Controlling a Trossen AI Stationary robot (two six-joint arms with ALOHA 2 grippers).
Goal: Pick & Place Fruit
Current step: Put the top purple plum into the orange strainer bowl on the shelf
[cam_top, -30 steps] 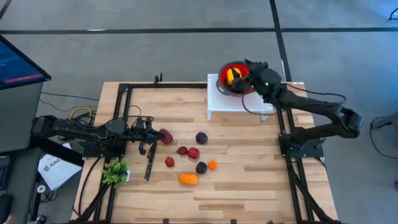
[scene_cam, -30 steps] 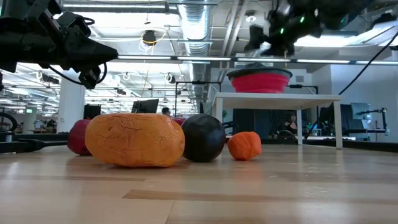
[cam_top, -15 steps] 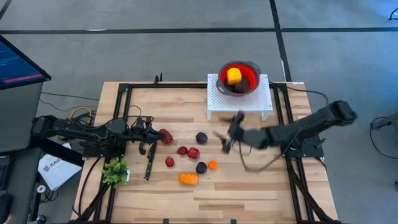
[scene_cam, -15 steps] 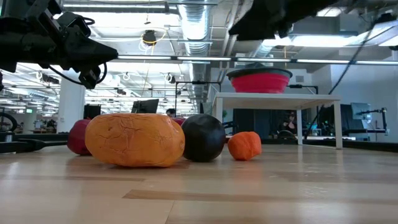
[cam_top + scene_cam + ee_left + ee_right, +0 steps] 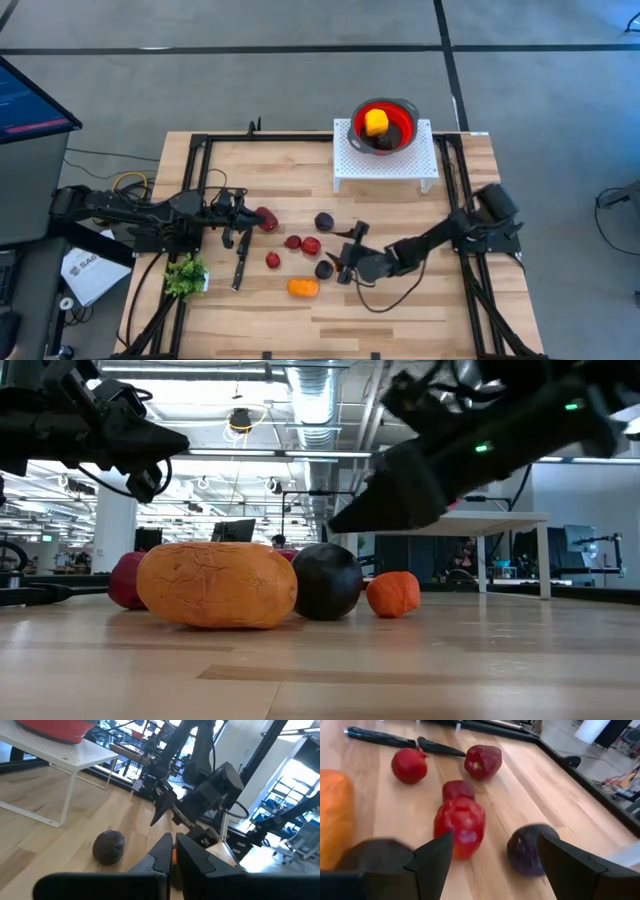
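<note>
Loose fruit lies on the wooden table: a red piece (image 5: pixel 265 218), two red ones (image 5: pixel 293 241) (image 5: pixel 311 246), another red one (image 5: pixel 272 260), two dark purple ones (image 5: pixel 324 221) (image 5: pixel 324 269), a small orange one (image 5: pixel 342 265) and a large orange one (image 5: pixel 302 288). A yellow piece (image 5: pixel 375 122) and a dark piece lie in the red bowl (image 5: pixel 400 117). My right gripper (image 5: pixel 345 260) is open and empty, low over the table beside the nearer dark purple piece (image 5: pixel 375 857); a red piece (image 5: pixel 460 822) lies ahead between its fingers. My left gripper (image 5: pixel 243 215) is shut and empty, just left of the leftmost red piece.
The bowl stands on a white perforated stand (image 5: pixel 385 165) at the table's far right. A black-handled knife (image 5: pixel 240 265) and a leafy green bunch (image 5: pixel 185 275) lie at the near left. Black frame rails (image 5: pixel 455 200) run along the table's sides.
My right gripper has left the bowl on the stand and swung down toward the table's near edge and left. It now sits low beside the dark purple and small orange pieces. The yellow piece shows uncovered in the bowl.
</note>
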